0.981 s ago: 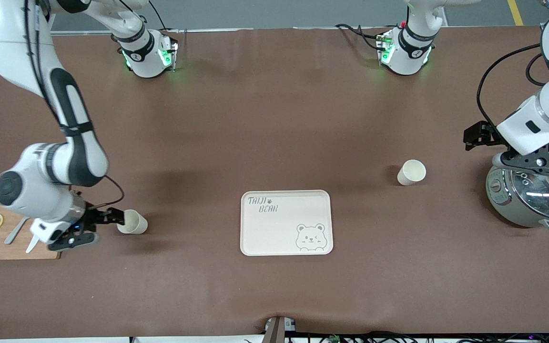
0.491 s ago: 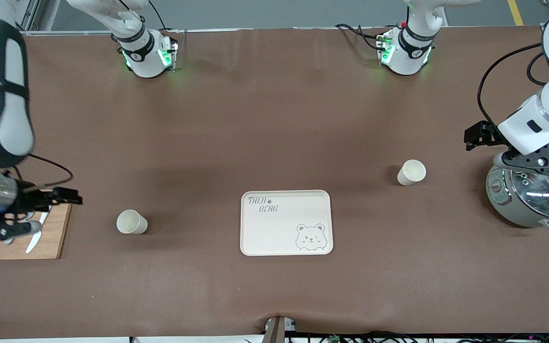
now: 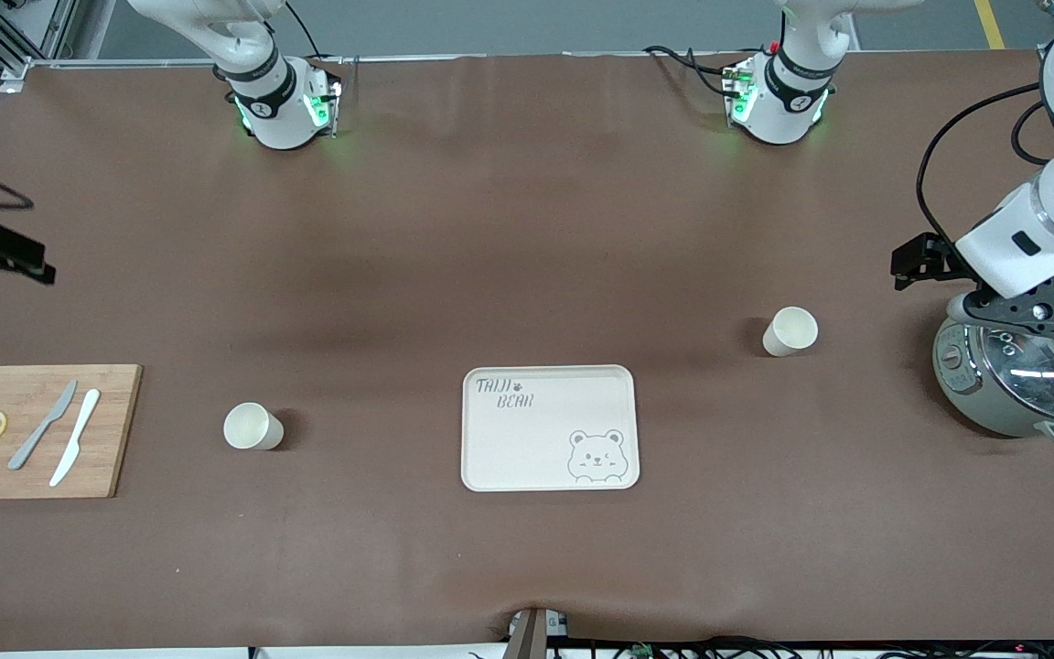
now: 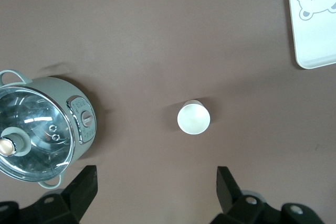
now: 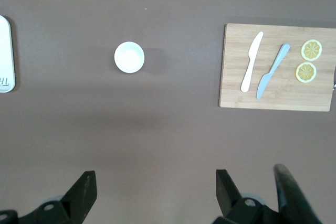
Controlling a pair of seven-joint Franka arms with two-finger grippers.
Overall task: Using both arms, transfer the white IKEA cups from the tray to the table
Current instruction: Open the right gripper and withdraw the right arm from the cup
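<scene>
- One cup (image 3: 252, 426) stands on the table (image 3: 527, 229) at nine o'clock from the tray (image 3: 490, 439), and the other cup (image 3: 790, 330) stands at two o'clock.
- The tray is empty, so we judge the task done.
- Our left gripper (image 4: 157, 182) hangs open over the pot (image 3: 1021, 384).
- Our right gripper (image 5: 156, 182) is open too, high over the right arm's end of the table, probably so as not to knock the cups.
</scene>
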